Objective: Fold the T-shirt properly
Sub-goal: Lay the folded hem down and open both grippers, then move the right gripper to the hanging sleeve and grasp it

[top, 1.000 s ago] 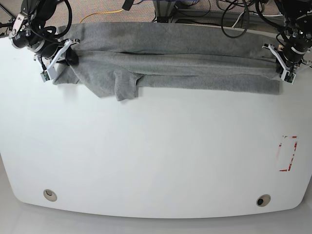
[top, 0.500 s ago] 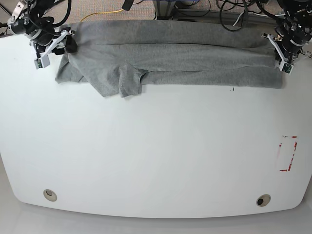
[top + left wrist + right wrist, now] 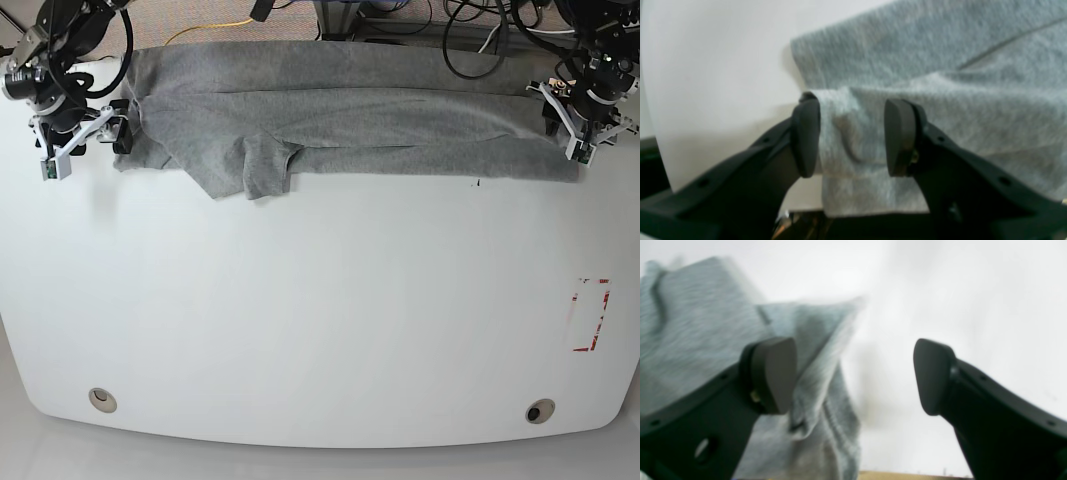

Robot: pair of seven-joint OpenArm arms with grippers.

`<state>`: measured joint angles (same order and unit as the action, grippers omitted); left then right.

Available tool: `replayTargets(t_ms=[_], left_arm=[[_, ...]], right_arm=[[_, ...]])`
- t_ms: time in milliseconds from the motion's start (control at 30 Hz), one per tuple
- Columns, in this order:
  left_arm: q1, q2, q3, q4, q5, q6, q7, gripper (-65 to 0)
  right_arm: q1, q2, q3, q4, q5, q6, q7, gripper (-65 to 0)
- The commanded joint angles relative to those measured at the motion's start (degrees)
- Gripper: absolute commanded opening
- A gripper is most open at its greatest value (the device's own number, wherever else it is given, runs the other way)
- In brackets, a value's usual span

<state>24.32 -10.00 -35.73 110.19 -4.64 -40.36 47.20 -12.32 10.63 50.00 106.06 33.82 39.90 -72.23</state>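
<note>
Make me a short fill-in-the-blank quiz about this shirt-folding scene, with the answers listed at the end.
1. The T-shirt lies along the table's ____ edge in the base view.
2. In its wrist view, only fabric sits between the jaws of the ____ gripper.
3. The right gripper has its jaws ____, with part of the shirt and bare table between them.
4. The shirt's colour is ____.

Missing words: far; left; open; grey
</note>
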Motion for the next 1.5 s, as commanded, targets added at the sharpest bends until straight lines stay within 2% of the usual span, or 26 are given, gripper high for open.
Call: replayTargets(t_ms=[0,100,267,333,433,467,600,667,700,967,1033,1133,1200,1300,1367,1467], left_arm=[[-0.45,-0.95,-0.54,0.71,0.03,0.36,-0.47,-35.7],[-0.54,0.11,-0.01,-0.52,0.21,0.36,-0.74,-35.7],[-0.62,0.99,0.16,-3.86,0.21,0.36,-1.00,-35.7],[-1.15,0.99,0.16,-5.18,0.21,0.36,-1.00,-35.7],[-2.91,0.99,0.08,-7.20,0.21,0.36,-1.00,-35.7],[-3.09,0.99,-0.10,-7.99,0.21,0.36,-1.00,-35.7],[-3.26,0.72,-0.19,-10.19,0.21,0.36,-1.00,-35.7],[-3.35,0.64,-0.19,-10.72,0.21,0.36,-1.00,-35.7],[-3.35,0.64,-0.19,-10.81,0.21,0.36,-1.00,-35.7],[-3.35,0.64,-0.27,-10.90,0.21,0.36,-1.00,-35.7],[-3.35,0.64,-0.27,-10.90,0.21,0.36,-1.00,-35.7],[-3.35,0.64,-0.27,-10.90,0.21,0.36,-1.00,-35.7],[-3.35,0.64,-0.27,-10.90,0.21,0.36,-1.00,-35.7],[-3.35,0.64,-0.19,-10.90,0.21,0.36,-1.00,-35.7],[-3.35,0.64,-0.19,-10.90,0.21,0.36,-1.00,-35.7],[-3.35,0.64,-0.19,-10.90,0.21,0.36,-1.00,-35.7]], right_arm=[[3.22,1.19,-2.31,-2.46,-3.63,0.10,0.80,-12.5],[4.89,1.28,-4.42,-5.62,-6.00,0.10,0.97,-12.5],[6.38,1.28,-5.29,-9.23,-5.82,0.10,0.97,-12.7],[6.91,0.93,-5.29,-9.75,-6.09,0.10,1.33,-15.2],[7.44,0.75,-5.29,-10.10,-6.35,0.10,2.56,-27.4],[7.35,0.84,-5.21,-10.10,-6.35,0.10,2.73,-34.7],[6.91,1.28,-4.77,-10.10,-6.35,0.10,3.00,-56.9],[6.73,1.37,-3.36,-10.10,-6.35,0.10,3.00,-64.4],[6.65,1.37,-2.04,-10.02,-6.35,0.10,3.00,-65.0],[5.42,1.19,5.34,-10.02,-6.44,0.10,3.00,-62.3],[5.06,1.19,5.61,-10.02,-6.44,0.10,3.00,-59.1],[4.18,1.28,5.61,-9.75,-6.00,0.10,2.82,-46.5],[3.66,1.28,5.87,-9.58,-5.82,0.10,2.73,-33.5],[3.22,1.01,5.87,-7.20,-5.82,0.10,2.64,-20.1],[2.95,0.66,5.69,-4.30,-5.74,0.10,1.85,-16.0],[2.34,-1.01,5.52,0.44,-4.24,0.10,-0.61,-15.5]])
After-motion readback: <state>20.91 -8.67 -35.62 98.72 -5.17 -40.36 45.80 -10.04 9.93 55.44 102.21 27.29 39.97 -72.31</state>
